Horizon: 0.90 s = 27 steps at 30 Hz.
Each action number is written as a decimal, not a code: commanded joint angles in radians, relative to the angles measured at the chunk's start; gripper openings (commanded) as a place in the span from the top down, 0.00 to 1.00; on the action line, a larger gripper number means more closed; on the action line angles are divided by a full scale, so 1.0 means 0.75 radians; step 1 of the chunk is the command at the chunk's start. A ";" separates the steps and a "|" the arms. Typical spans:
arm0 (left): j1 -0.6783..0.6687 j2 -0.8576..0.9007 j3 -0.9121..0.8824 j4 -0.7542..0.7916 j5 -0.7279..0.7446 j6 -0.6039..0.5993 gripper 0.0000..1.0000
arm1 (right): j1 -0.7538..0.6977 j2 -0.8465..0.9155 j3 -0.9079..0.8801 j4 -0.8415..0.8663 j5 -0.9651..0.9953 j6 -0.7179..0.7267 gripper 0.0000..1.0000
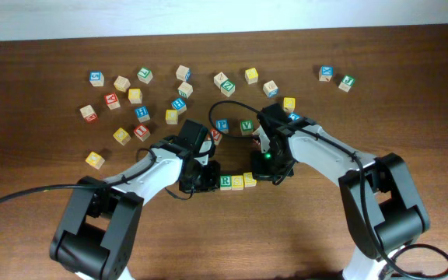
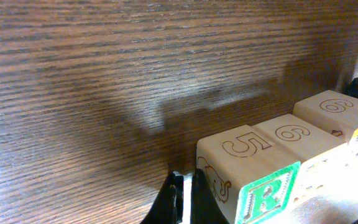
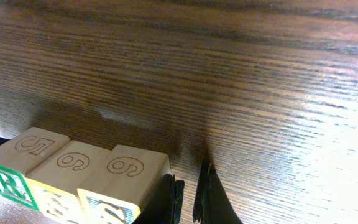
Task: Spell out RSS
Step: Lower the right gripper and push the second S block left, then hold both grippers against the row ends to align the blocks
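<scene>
The three cubes stand in a tight row near the table's middle: green R cube [image 1: 225, 181], then two yellow S cubes [image 1: 238, 181] [image 1: 250, 180]. My left gripper [image 1: 201, 180] is shut and empty, against the R cube's left side. The left wrist view shows its fingers [image 2: 183, 198] beside the R cube [image 2: 253, 168], with the S cubes [image 2: 297, 134] [image 2: 335, 111] beyond. My right gripper [image 1: 274, 168] is at the row's right end. In the right wrist view its fingers [image 3: 189, 198] are nearly together and empty, one touching the end S cube [image 3: 132, 171]; the other S cube [image 3: 67, 165] and R cube [image 3: 23, 152] follow.
A green V cube [image 1: 246, 124] and a blue cube [image 1: 222, 124] sit just behind the row. Several loose cubes are scattered at the back left [image 1: 134, 96]. A yellow cube [image 1: 288, 103] and two cubes at the back right [image 1: 327, 73] lie further off.
</scene>
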 commanded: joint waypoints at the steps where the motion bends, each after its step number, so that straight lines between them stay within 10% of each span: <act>1: -0.008 0.035 -0.003 0.001 -0.006 -0.033 1.00 | 0.016 0.037 -0.034 -0.007 0.025 0.016 0.96; 27: -0.008 0.035 -0.003 -0.005 -0.037 -0.033 1.00 | 0.028 0.037 -0.039 0.023 0.120 0.062 0.96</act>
